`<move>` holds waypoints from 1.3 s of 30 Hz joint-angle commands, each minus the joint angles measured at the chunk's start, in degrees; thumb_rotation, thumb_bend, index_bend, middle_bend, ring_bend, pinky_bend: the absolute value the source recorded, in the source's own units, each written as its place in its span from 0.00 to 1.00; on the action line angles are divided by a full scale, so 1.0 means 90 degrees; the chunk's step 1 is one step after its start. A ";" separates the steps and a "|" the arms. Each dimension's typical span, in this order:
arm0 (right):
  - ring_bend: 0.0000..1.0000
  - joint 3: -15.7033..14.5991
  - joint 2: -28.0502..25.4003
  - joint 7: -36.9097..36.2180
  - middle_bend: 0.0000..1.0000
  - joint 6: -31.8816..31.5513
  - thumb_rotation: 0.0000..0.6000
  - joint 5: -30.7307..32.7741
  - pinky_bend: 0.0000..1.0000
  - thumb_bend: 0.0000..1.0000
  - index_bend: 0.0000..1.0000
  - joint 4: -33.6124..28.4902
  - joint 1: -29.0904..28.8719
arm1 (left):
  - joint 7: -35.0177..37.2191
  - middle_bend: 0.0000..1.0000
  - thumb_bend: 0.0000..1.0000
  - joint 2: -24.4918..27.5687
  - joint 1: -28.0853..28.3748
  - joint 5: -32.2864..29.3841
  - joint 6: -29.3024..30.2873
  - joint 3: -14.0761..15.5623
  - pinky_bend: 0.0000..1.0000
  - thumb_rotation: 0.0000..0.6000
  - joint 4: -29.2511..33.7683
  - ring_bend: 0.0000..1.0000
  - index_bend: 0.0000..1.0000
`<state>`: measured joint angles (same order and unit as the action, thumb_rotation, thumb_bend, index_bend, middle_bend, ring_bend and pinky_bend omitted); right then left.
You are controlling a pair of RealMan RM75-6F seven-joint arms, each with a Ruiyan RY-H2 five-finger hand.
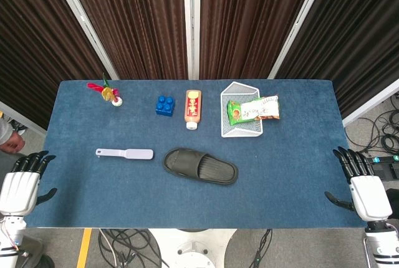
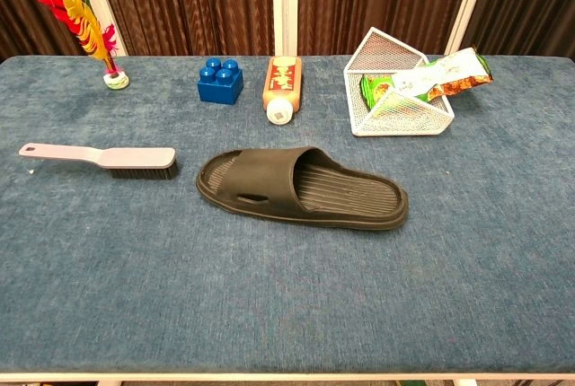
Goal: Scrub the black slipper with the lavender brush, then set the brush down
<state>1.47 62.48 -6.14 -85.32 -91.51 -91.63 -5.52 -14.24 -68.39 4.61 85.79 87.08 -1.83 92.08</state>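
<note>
The black slipper (image 1: 201, 166) (image 2: 301, 188) lies flat near the middle of the blue table, toe pointing left. Left of it lies the lavender brush (image 1: 124, 153) (image 2: 103, 159), bristles down, handle pointing left. My left hand (image 1: 24, 181) hangs beside the table's front-left corner, fingers spread, holding nothing. My right hand (image 1: 360, 184) hovers off the front-right corner, also spread and empty. Both hands are far from the brush and slipper, and neither shows in the chest view.
Along the back stand a feathered shuttlecock (image 1: 111, 95), a blue toy brick (image 1: 164, 106), an orange bottle on its side (image 1: 192, 109) and a white wire basket (image 1: 242, 129) holding snack packets (image 1: 252, 110).
</note>
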 commanded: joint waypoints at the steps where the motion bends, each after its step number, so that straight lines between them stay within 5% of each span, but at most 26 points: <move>1: 0.00 -0.0004 -0.0007 -0.0001 0.04 0.0018 1.00 0.0002 0.03 0.05 0.00 -0.0006 -0.0007 | 0.0009 0.30 0.02 -0.0013 -0.0004 0.0007 -0.0022 0.0021 0.23 1.00 -0.0002 0.21 0.29; 12: 0.00 -0.0038 -0.0097 -0.0209 0.04 -0.0104 1.00 -0.0115 0.03 0.05 0.00 -0.0014 0.0031 | 0.0389 0.30 0.02 0.0046 0.0216 0.0140 -0.0263 -0.0049 0.23 1.00 -0.0044 0.21 0.29; 21: 0.00 0.0108 -0.0318 0.0037 0.04 -0.0096 1.00 -0.0084 0.03 0.05 0.00 -0.0210 -0.0071 | 0.1078 0.30 0.02 0.0048 0.1640 -0.0227 -0.2210 -0.0594 0.23 1.00 -0.0314 0.21 0.29; 31: 0.00 0.0182 -0.0502 0.0173 0.04 -0.0005 1.00 -0.0051 0.03 0.05 0.00 -0.0401 -0.0172 | 0.0231 0.30 0.08 -0.0772 0.3256 -0.2246 -0.4921 -0.0974 0.25 1.00 -0.1201 0.21 0.31; 39: 0.00 0.0167 -0.0474 0.0096 0.04 0.0022 1.00 0.0054 0.03 0.05 0.00 -0.0335 -0.0141 | -0.0411 0.36 0.17 -0.1398 0.3862 -0.3545 -0.5514 -0.0839 0.33 1.00 -0.1932 0.28 0.35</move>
<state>3.00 58.19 -5.26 -85.15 -91.06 -94.67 -6.81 -15.96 -78.92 37.46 56.36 38.85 -9.66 76.79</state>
